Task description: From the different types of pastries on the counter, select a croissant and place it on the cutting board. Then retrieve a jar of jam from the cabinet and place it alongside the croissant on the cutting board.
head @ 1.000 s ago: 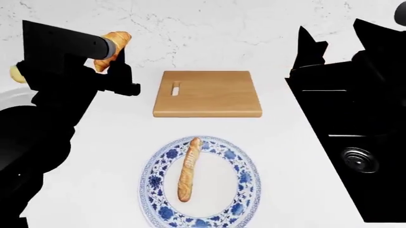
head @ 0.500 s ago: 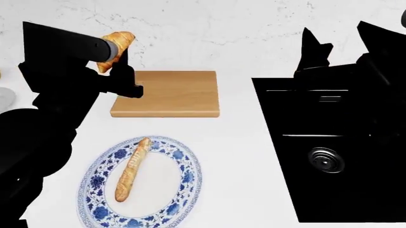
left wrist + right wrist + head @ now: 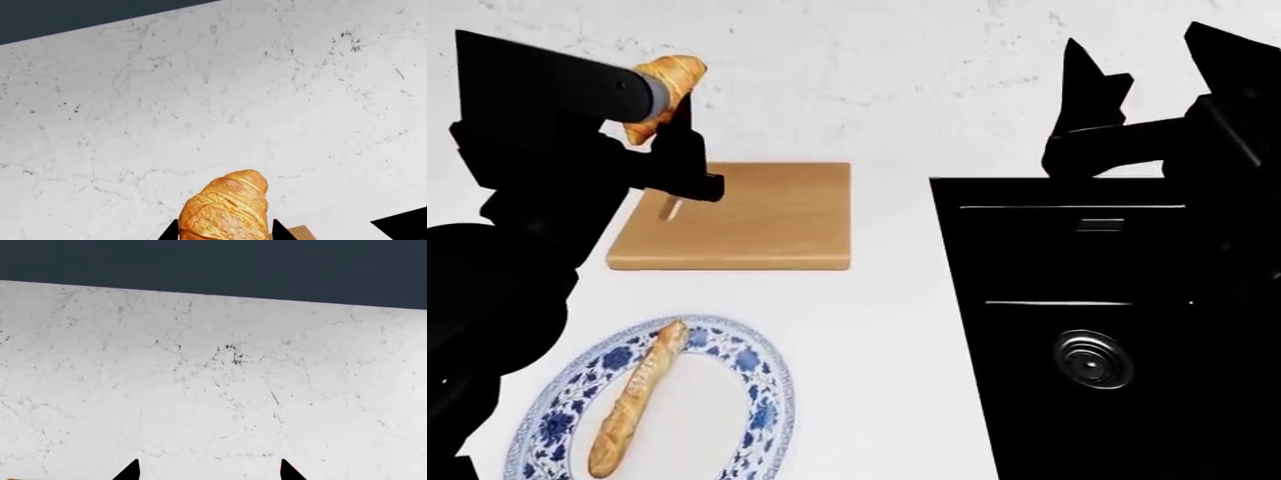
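While the croissant (image 3: 665, 92) is held aloft, clear of the table (image 3: 881, 330), the first step of the task is judged to be in hand: the carry to the cutting board (image 3: 761, 215). The pastry is gripped by the left hand (image 3: 662, 110), its golden tip poking out above the fingers; in the left wrist view the croissant (image 3: 225, 210) is seen pinched between the two dark fingertips (image 3: 280, 231) against the marbled wall. It is held up by the far-left corner of the board, close to the handle slot (image 3: 669, 209), though how far above the wood cannot be told from this angle. The board itself is bare. Just in front of it, the blue-patterned plate (image 3: 761, 400) is seen with the baguette (image 3: 638, 397) lying along it, untouched. To the right, the black sink (image 3: 1094, 320) is set into the table, and above it the right hand (image 3: 1090, 85) is raised, idle; in its wrist view the fingertips (image 3: 128, 471) are seen spread apart with nothing between them. What is called for next, it would seem, is a short lowering onto the board and a release. The jam has not yet been fetched; no jar is in view.
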Available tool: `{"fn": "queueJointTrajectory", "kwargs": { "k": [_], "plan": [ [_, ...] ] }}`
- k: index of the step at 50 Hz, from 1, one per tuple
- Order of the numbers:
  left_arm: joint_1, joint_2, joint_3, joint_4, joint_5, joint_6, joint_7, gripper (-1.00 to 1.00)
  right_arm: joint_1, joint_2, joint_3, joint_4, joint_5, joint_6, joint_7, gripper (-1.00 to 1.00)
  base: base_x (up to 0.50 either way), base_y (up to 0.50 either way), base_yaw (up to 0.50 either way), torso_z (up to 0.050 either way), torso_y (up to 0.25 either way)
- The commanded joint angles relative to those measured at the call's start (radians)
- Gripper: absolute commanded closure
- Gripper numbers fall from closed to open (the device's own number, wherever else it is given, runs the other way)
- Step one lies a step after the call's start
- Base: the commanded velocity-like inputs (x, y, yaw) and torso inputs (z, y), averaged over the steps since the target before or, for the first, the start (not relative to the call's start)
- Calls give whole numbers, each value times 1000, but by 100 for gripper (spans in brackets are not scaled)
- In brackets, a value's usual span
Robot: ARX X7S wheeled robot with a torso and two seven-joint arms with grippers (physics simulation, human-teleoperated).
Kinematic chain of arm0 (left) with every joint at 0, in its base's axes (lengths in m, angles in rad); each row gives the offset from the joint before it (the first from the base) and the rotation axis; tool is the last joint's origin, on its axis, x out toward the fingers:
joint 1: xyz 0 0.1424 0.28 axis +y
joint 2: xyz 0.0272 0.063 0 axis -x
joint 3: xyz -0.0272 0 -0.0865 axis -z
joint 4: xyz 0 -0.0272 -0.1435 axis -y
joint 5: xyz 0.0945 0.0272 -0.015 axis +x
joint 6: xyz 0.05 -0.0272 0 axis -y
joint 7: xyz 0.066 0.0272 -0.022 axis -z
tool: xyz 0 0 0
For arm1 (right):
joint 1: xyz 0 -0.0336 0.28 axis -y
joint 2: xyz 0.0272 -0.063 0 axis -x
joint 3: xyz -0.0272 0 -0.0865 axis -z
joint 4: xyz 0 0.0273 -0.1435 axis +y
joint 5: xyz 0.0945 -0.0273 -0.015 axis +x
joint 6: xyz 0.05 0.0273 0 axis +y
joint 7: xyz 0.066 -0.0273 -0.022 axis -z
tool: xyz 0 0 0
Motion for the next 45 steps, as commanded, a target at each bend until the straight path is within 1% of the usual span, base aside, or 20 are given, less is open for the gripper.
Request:
{"fn": "queueJointTrajectory", "kwargs": {
  "k": [1,11,34,42,45],
  "plan": [
    [-10,-6,-8,5,-19,-13,-14,100,36,6,-11,-2,26,15,18,-100,207,39,0,0,0],
    [-31,-11,-9,5,-29,-29,-19,100,53,10,-21,5,36,18,20,-100,91,50,0,0,0],
    [-59,-11,36,-3,-39,-48,-16,100,44,10,-27,30,41,-2,18,-100,75,2,0,0,0],
    [-66,-6,100,-34,-25,-45,7,100,31,5,-34,29,30,-16,14,-100,0,0,0,0,0],
    [-91,10,148,-93,10,-21,20,100,26,3,-36,28,26,-21,12,-100,0,0,0,0,0]
  ]
}}
